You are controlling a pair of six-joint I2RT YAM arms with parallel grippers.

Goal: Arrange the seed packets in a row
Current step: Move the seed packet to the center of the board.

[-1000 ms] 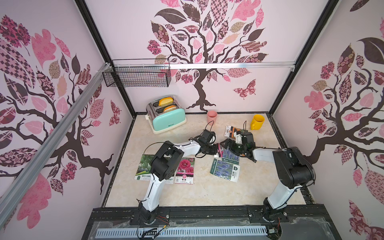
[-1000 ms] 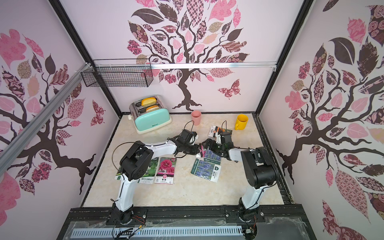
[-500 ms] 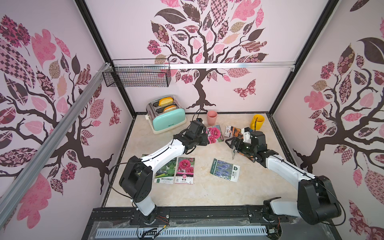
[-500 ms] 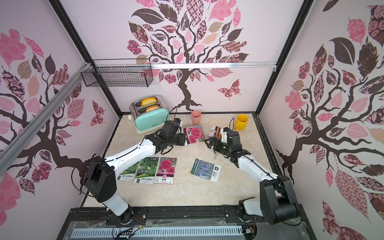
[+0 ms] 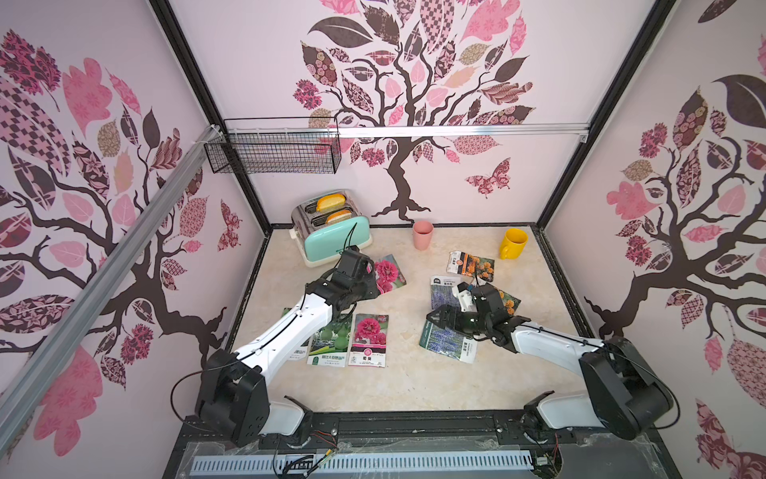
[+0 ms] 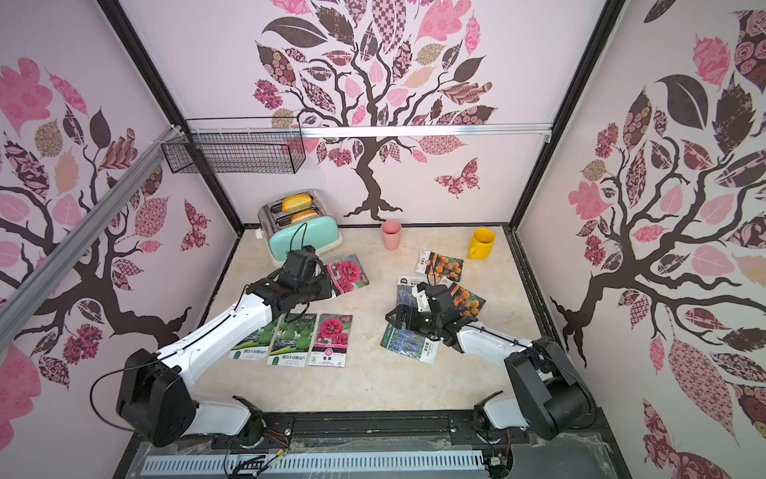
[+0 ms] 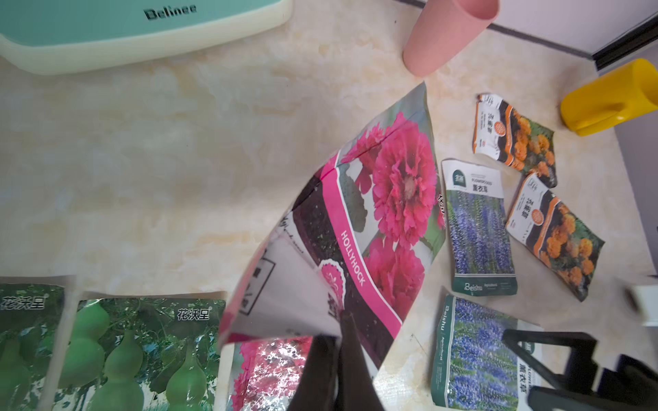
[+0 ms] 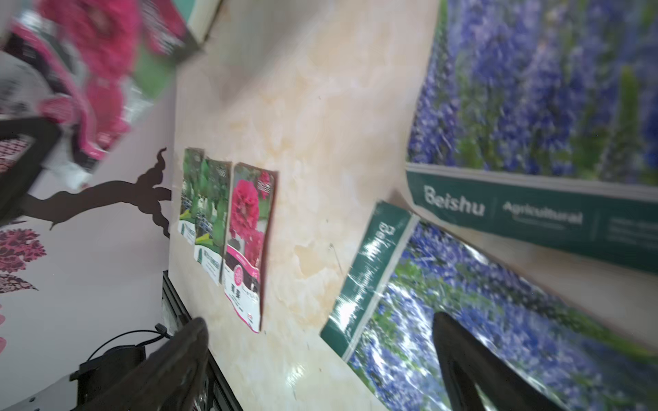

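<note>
The left gripper (image 7: pixel 338 341) is being squeezed shut on one edge of a pink flower packet (image 5: pixel 389 273), so the packet is being lifted, bent, off the tabletop (image 5: pixel 414 381) near the toaster (image 5: pixel 335 236) at the back left. It is likely being carried to the row. The right gripper (image 5: pixel 434 320) is being held wide apart and empty over a lavender packet (image 5: pixel 445 346) at the middle right, likely so it can be grabbed next. The row is being built near the front left corner: two gourd packets (image 6: pixel 290 342) and the other pink flower packet (image 5: pixel 369 338) are being lined up edge to edge. A second lavender packet (image 5: pixel 440 292) and two marigold packets (image 5: pixel 476 265) are being left loose toward the back right corner.
</note>
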